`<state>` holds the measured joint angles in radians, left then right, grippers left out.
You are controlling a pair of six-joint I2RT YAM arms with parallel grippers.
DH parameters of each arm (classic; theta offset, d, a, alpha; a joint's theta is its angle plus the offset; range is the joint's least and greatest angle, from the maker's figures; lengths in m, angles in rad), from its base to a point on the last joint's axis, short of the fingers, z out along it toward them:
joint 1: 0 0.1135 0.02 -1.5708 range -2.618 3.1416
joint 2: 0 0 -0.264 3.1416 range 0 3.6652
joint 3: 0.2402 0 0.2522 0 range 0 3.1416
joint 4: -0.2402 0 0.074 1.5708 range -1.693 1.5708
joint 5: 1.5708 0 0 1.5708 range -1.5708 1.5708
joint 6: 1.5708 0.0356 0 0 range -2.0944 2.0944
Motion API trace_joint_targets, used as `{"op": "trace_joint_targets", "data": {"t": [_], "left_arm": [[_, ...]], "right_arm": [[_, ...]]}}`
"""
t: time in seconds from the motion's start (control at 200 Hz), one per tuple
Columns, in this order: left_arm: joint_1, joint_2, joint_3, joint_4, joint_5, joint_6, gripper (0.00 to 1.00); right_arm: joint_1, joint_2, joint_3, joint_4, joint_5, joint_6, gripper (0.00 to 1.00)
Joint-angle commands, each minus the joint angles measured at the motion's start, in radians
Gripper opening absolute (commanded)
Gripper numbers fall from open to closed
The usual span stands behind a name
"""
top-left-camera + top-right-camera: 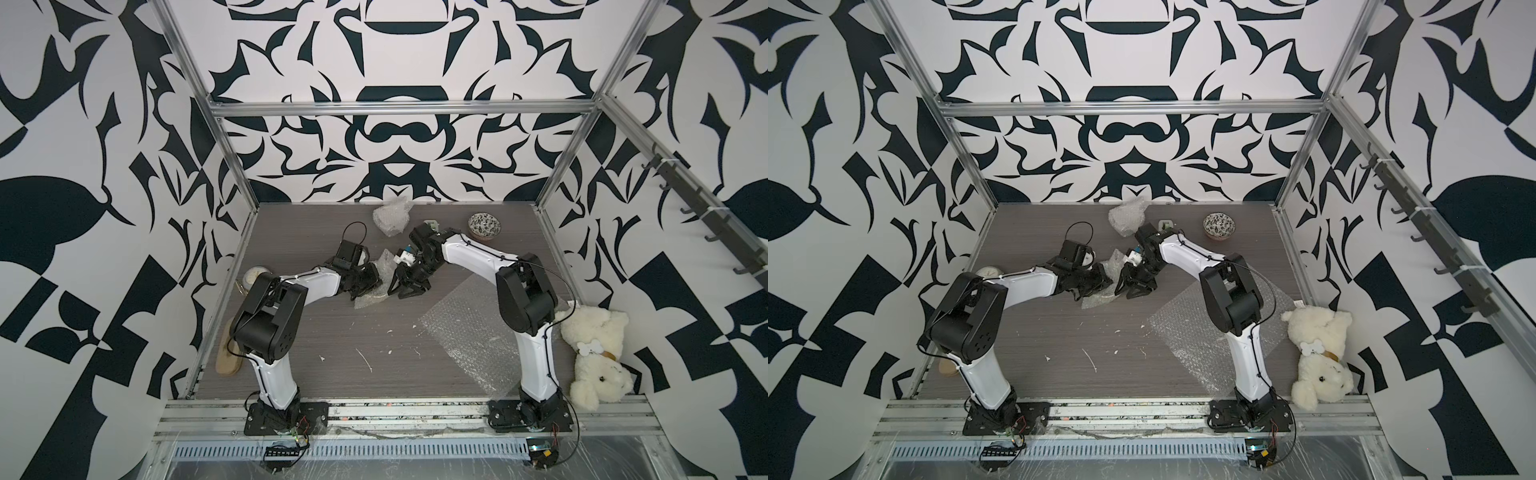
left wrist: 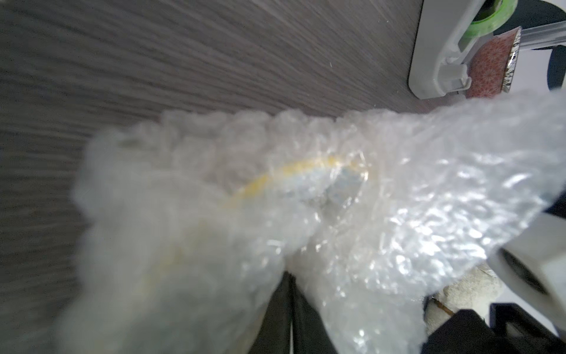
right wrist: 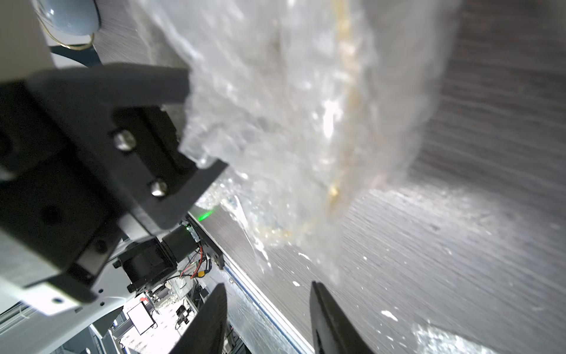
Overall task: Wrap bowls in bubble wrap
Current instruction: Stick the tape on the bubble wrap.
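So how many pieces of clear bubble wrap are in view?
3. A crumpled bundle at the back of the grey wood-grain table; a crumpled piece mid-table, pinched in the left gripper; a flat rectangular sheet under the white-and-black right arm. Scraps may hide beneath the arms.

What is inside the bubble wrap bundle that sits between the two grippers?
Through the bubble wrap bundle, part of a bowl shows: a curved yellow rim and a pale blue patch. The rest of the bowl is covered by crumpled film, so its pattern cannot be seen.
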<state>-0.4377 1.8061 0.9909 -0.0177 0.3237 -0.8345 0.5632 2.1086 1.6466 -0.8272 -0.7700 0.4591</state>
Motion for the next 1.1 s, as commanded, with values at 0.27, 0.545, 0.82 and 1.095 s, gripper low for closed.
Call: {"op": "trace_joint_targets", "data": {"t": [0.27, 0.545, 0.82, 1.095], "left_arm": [[0.007, 0.05, 0.038, -0.05, -0.028, 0.014, 0.09], [0.007, 0.042, 0.035, -0.052, -0.032, 0.015, 0.1], [0.007, 0.041, 0.026, -0.055, -0.035, 0.017, 0.1], [0.007, 0.054, 0.048, -0.066, -0.032, 0.021, 0.11]], "right_arm": [[-0.01, -0.037, 0.131, -0.042, -0.007, -0.035, 0.42], [0.015, 0.067, 0.261, -0.007, 0.084, -0.055, 0.1], [0.03, 0.141, 0.252, 0.015, 0.118, -0.056, 0.04], [0.029, 0.097, 0.196, -0.025, 0.144, -0.11, 0.03]]}}
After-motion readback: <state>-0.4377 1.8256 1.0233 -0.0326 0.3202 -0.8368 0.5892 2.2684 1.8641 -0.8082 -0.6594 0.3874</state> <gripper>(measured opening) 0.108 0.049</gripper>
